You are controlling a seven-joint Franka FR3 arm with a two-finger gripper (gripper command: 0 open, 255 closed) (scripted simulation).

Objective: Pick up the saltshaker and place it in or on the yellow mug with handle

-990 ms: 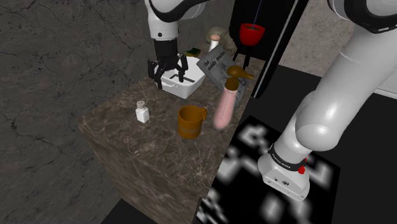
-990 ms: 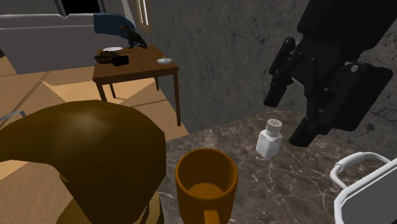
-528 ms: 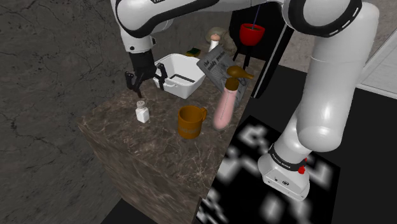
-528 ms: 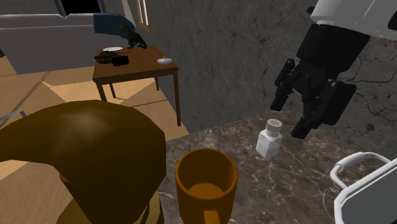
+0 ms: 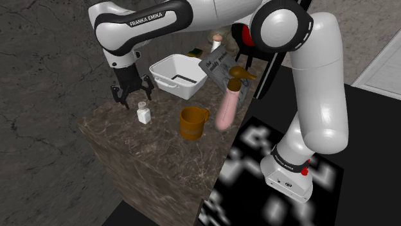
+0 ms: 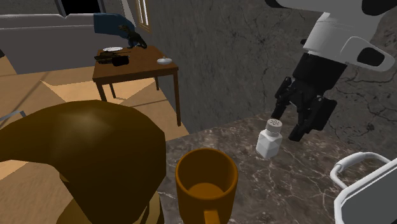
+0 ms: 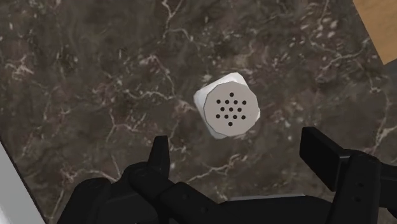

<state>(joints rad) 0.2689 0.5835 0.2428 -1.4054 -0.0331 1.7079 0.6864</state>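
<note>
A small white saltshaker with a perforated grey cap stands upright on the dark marble counter, near its far edge. In the wrist view its cap lies just ahead of the gap between my fingers. My black gripper hangs open a little above and behind the saltshaker, touching nothing. From the second exterior view the gripper is right beside the shaker's top. The ochre-yellow mug with handle stands upright and empty on the counter to the shoulder view's right of the shaker; its rim is in the foreground.
A white basin sits behind the shaker. A pink bottle with a brown pump top and a printed grey box crowd the counter's right side. A large brown object fills the second exterior view's foreground; a wooden side table stands far back.
The arm swung from over the white basin to the shoulder view's left and came down, so the open gripper now hangs just above the saltshaker. Shaker and mug have not moved.
</note>
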